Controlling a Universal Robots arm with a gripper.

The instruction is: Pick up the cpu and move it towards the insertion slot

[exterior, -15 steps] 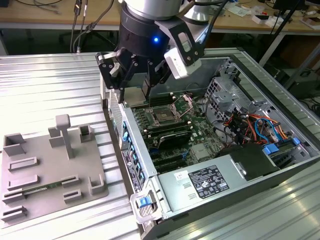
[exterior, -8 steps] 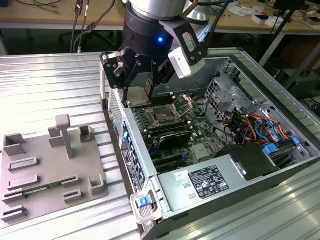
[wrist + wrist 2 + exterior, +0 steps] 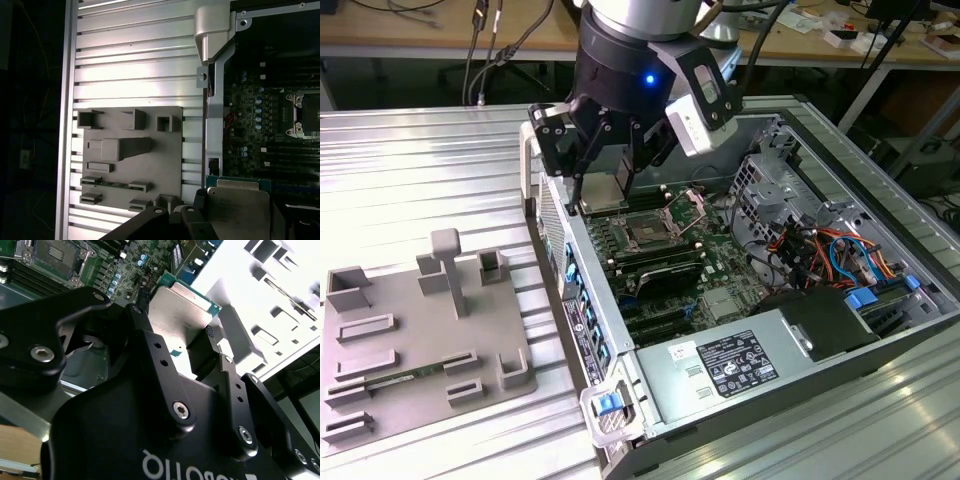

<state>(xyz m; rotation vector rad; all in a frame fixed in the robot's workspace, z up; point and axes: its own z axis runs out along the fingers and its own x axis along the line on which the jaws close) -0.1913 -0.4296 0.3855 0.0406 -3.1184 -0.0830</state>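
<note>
Cpu (image 3: 179, 310) clamped in end effector (image 3: 172, 332), edges partly hidden, above case wall, insertion slot (image 3: 648, 232) nearby

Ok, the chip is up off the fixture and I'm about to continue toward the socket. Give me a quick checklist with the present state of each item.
1. The cpu held in the gripper, jaws closed on its edges: ok.
2. Cpu clear of the grey fixture plate: ok, it hangs over the computer case edge.
3. The insertion slot open, bracket raised: ok.
4. Slot free of objects: ok in the exterior view.
5. Cpu level with the slot: cannot tell.
6. Cpu corner orientation matching the slot: cannot tell.
</note>
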